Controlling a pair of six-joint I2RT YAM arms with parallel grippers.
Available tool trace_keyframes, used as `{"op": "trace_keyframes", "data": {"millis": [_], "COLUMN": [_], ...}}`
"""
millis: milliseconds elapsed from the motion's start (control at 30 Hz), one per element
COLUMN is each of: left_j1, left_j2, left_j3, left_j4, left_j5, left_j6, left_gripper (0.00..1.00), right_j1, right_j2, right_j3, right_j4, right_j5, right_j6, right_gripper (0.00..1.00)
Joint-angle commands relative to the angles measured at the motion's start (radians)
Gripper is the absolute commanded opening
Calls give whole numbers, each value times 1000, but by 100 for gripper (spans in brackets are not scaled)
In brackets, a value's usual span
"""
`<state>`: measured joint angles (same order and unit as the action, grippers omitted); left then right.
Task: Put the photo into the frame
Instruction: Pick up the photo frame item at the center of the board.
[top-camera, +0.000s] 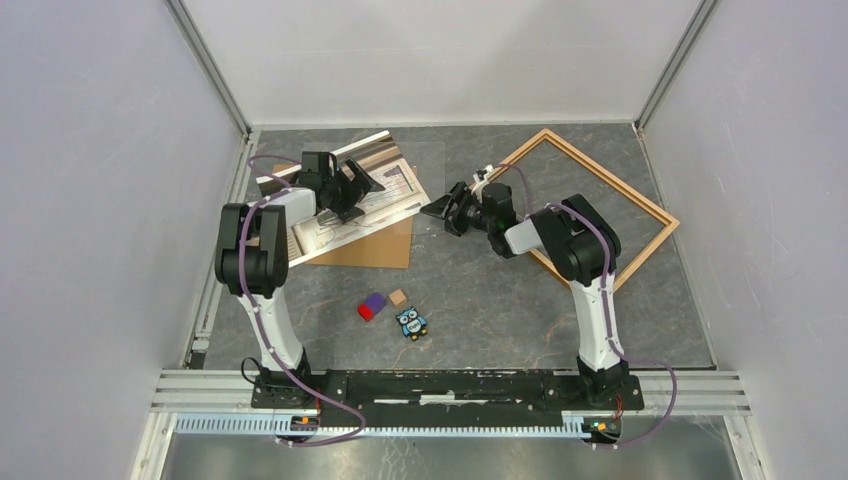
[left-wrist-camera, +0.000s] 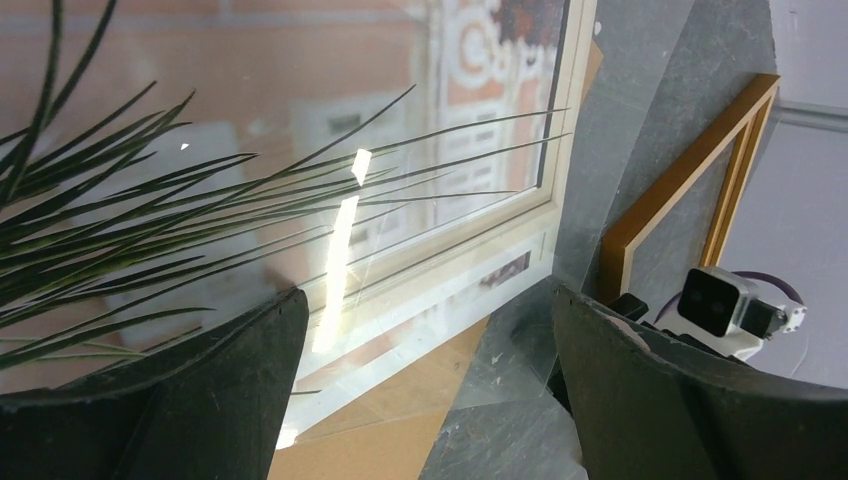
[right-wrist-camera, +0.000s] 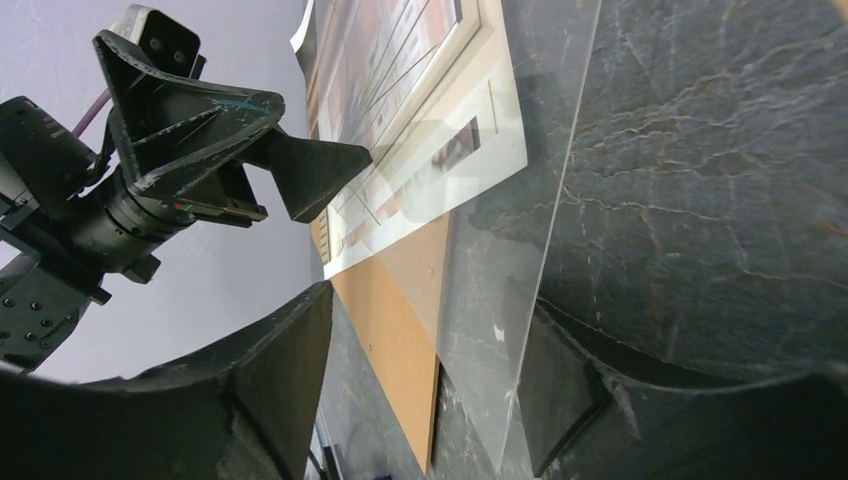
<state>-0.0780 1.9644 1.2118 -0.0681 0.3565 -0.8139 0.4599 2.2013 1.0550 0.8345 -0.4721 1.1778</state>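
- We see the left gripper (top-camera: 355, 190) hovering above the photo (top-camera: 395, 185), its jaws spread wide with nothing between them.
- In the left wrist view, the two fingers (left-wrist-camera: 230, 380) stand far apart over the print's dark spiky leaves and pale window bar.
- The photo lies picture side up at the far left of the table (top-camera: 480, 290), resting on a brown cardboard board (top-camera: 375, 248) that shows along its near edge.
- The frame (top-camera: 612, 177) lies flat at the far right, turned like a diamond and well apart from the photo, with bare table inside it.
- The right gripper (top-camera: 440, 208) reaches left from over the frame towards the photo's right corner.
- Its jaws are apart in the right wrist view, and the edge of a clear sheet (right-wrist-camera: 520, 250) runs between the fingers (right-wrist-camera: 280, 380).
- We cannot tell whether they touch the sheet.
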Motion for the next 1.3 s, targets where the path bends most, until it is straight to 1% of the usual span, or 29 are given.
{"op": "trace_keyframes", "data": {"millis": [0, 100, 167, 267, 300, 367, 400, 433, 567, 733, 800, 867, 967, 1100, 1200, 1267], "left_j1": [-1, 0, -1, -2, -2, -3, -7, -8, -24, -64, -87, -111, -145, -232, -292, -326], "left_j2": [70, 65, 53, 11, -15, -69, -105, -136, -295, -418, -443, -472, -526, -597, -631, -642], "left_j3": [-32, -25, -16, -8, -8, -18, -26, -35, -56, -22, -18, -28, -27, -21, -19, 0], "left_j4": [-64, -72, -80, -79, -75, -51, -33, -16, 33, 54, 64, 113, 128, 77, 0, -99], "left_j5": [18, 18, 17, 36, 47, 95, 118, 136, 176, 270, 304, 322, 341, 309, 286, 246], "left_j6": [3, 16, 25, 43, 45, 41, 29, 15, 2, 6, -22, -52, -69, -8, 73, 159], "left_gripper": [100, 100, 100, 100, 100, 100, 100, 100, 100, 100, 100, 100, 100, 100, 100, 100], "right_j1": [23, 20, 22, 21, 23, 31, 38, 43, 51, 17, -25, -74, -157, -281, -372, -422], "right_j2": [33, 42, 39, 7, -14, -62, -93, -119, -237, -384, -434, -483, -567, -677, -746, -781], "right_j3": [65, 103, 106, 98, 99, 95, 101, 106, 101, 75, 20, -52, -152, -260, -336, -370], "right_j4": [28, -33, -52, -79, -105, -145, -192, -238, -372, -517, -525, -515, -495, -494, -511, -520], "right_j5": [71, 88, 96, 98, 95, 90, 100, 118, 172, 256, 263, 265, 300, 309, 318, 303], "right_j6": [-2, -40, -55, -84, -97, -127, -161, -187, -273, -311, -279, -244, -237, -248, -257, -257], "right_gripper": [66, 60, 50, 30, 22, 11, 3, 0, 0, 0, 0, 0, 0, 0, 0, 0]}}
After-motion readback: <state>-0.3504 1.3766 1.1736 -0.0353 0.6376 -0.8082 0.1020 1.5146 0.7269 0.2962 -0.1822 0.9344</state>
